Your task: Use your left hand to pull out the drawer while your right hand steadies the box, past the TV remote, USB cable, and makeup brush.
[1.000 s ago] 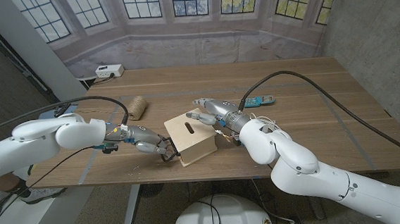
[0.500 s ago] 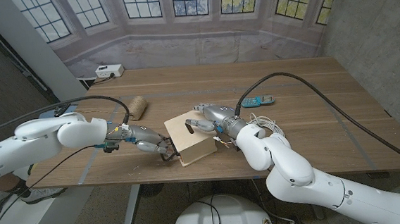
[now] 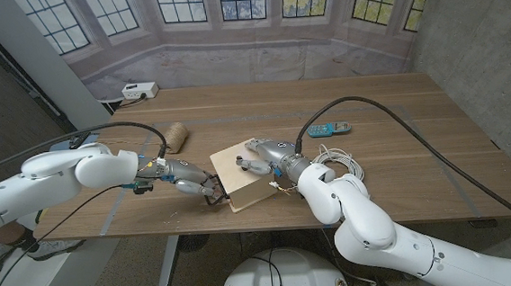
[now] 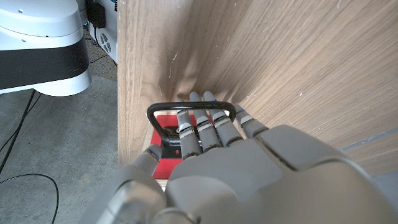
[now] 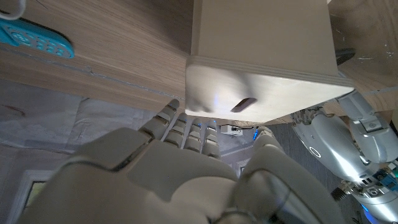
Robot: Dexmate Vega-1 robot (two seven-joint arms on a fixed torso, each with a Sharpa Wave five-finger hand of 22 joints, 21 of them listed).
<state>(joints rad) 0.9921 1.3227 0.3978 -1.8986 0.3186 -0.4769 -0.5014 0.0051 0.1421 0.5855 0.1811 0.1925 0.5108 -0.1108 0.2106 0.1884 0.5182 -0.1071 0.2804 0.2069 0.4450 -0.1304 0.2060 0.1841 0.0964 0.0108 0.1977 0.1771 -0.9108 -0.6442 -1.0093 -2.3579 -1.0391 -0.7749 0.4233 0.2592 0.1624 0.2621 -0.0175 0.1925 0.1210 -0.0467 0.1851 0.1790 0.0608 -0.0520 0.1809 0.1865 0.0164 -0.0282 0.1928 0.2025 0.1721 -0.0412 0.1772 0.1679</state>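
From the head view, my left robot hand (image 3: 190, 181) hooks the black handle (image 3: 214, 198) at the wooden box (image 3: 245, 173) near the bench (image 3: 400, 151) front edge; my right robot hand (image 3: 261, 154) hovers just over the box top, grasping nothing.

Left wrist: my fingers (image 4: 205, 127) curl through the handle (image 4: 186, 107).

Right wrist: the box (image 5: 261, 43) lies beyond my right robot hand (image 5: 180, 168), the TV remote (image 5: 37, 38) well apart.

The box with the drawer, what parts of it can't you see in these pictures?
- Drawer front: left wrist view, the left hand covers most of it; just red patches and the black handle show.
- Drawer's inside: hidden everywhere.
- Box top: head view, the right hand covers part, including any slot.
- Box underside: against the table in the right wrist view.
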